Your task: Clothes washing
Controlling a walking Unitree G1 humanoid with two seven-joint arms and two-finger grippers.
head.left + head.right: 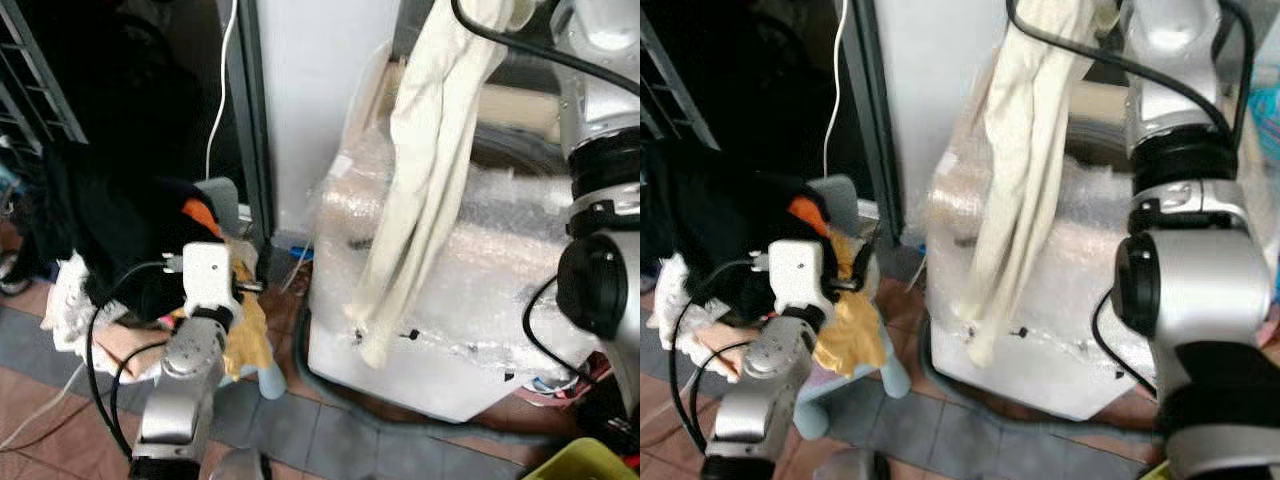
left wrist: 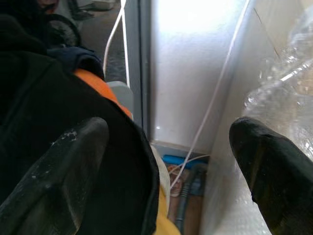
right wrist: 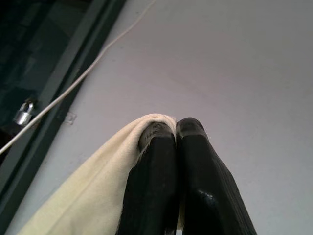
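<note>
1. The right gripper [image 3: 176, 134] was raised high, its two black fingers pinched together on the top of a cream garment [image 1: 425, 170].
2. That cream garment hung down in a long twisted length in front of the washing machine [image 1: 480, 300], its lower end dangling against the machine's front face.
3. The washing machine was white and wrapped in clear bubble film, standing on the tiled floor [image 1: 330, 440] beside a white wall [image 1: 320, 90].
4. The left gripper [image 2: 166, 161] was held low with its fingers [image 2: 63, 171] spread wide apart, holding nothing; one finger lay against a black garment [image 1: 120, 230].
5. The black garment lay on top of a pile of laundry to the robot's left, with an orange piece [image 1: 203, 215] showing at its edge and a yellow cloth [image 1: 250, 335] lower in the pile.
6. A thin white cable [image 1: 220, 90] ran down beside a dark door frame [image 1: 248, 120] behind the pile.
</note>
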